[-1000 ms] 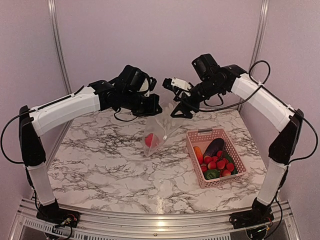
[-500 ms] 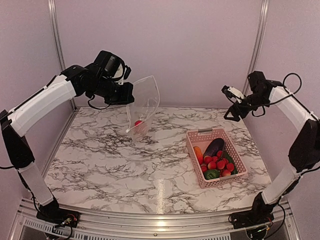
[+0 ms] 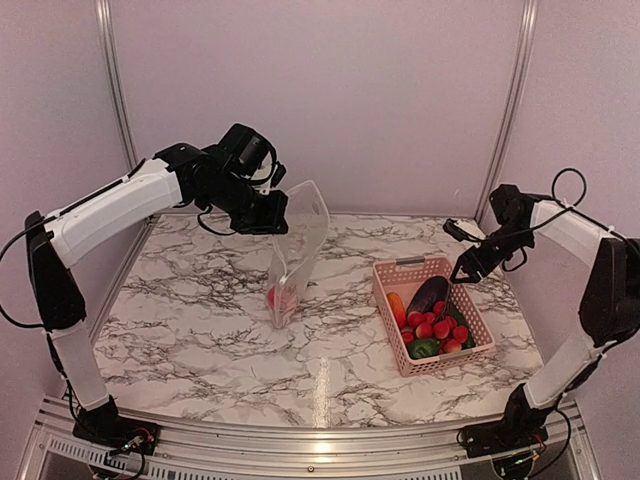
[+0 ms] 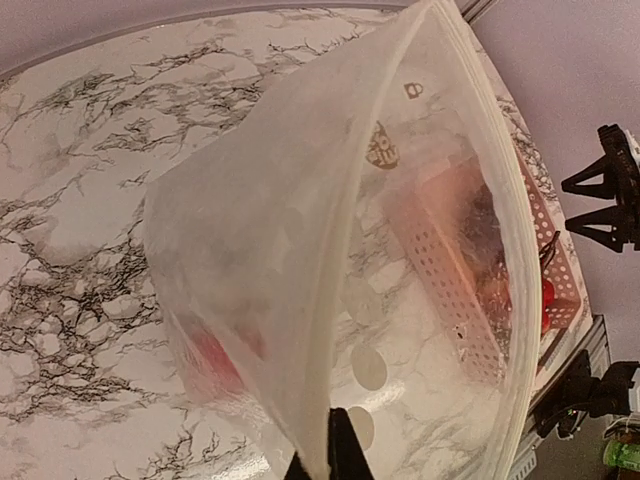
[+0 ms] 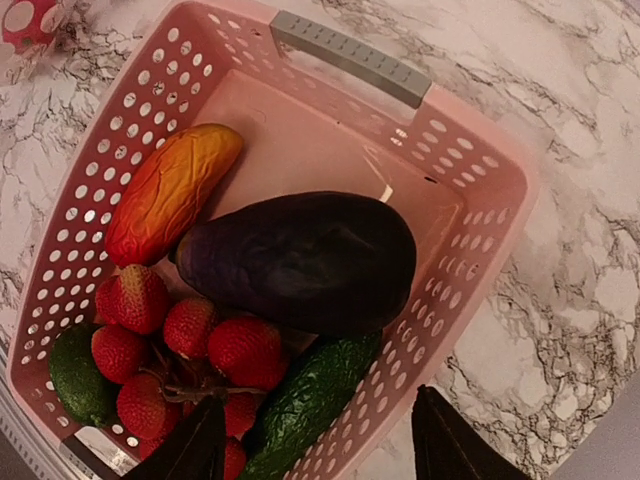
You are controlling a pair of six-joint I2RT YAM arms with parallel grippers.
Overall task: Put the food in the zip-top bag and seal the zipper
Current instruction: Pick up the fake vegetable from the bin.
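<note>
Zip-top bag (image 3: 300, 240): clear, floppy, white-dotted plastic, oval open mouth

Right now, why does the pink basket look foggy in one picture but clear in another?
Left wrist view: the zip-top bag hangs right before the lens, so the basket behind looks milky. Right wrist view: nothing covers it, so it looks sharp.
</note>
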